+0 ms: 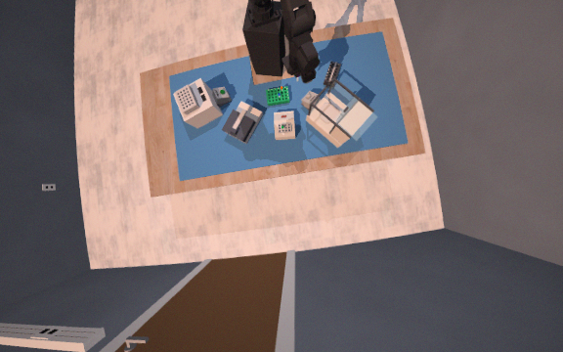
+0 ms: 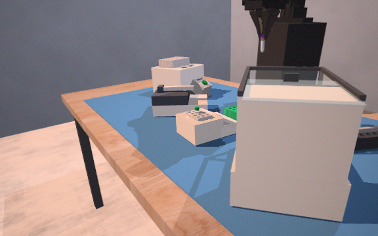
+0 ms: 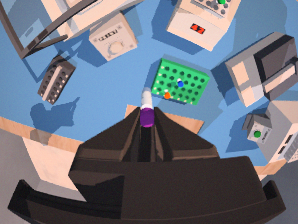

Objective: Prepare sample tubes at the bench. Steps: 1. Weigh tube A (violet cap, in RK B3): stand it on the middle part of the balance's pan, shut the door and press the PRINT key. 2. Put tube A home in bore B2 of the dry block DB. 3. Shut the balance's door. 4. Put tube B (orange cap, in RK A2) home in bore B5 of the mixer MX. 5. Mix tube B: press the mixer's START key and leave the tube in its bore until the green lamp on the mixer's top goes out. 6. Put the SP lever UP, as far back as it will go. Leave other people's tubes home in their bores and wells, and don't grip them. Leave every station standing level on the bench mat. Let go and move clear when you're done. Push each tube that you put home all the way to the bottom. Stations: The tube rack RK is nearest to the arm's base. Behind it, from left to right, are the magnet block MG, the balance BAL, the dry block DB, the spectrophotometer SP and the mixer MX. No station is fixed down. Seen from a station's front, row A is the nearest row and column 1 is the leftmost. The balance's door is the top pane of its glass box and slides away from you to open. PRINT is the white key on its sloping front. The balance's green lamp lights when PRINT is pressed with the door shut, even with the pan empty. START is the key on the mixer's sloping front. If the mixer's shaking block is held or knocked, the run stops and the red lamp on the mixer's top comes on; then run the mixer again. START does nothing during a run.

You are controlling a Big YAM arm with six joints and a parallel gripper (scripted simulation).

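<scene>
My gripper is shut on tube A by its violet cap. The tube hangs upright in the air beside the rack. The green rack bears the orange-capped tube B and a blue-capped tube. The balance seems to have its top pane slid back. Its sloping front faces the arm. The dry block holds a green-capped tube. The mixer shows no lit lamp.
The spectrophotometer stands between dry block and mixer, its pale lever lying low along its top. The mixer's green START key faces inward. The dark magnet block stands beside the balance.
</scene>
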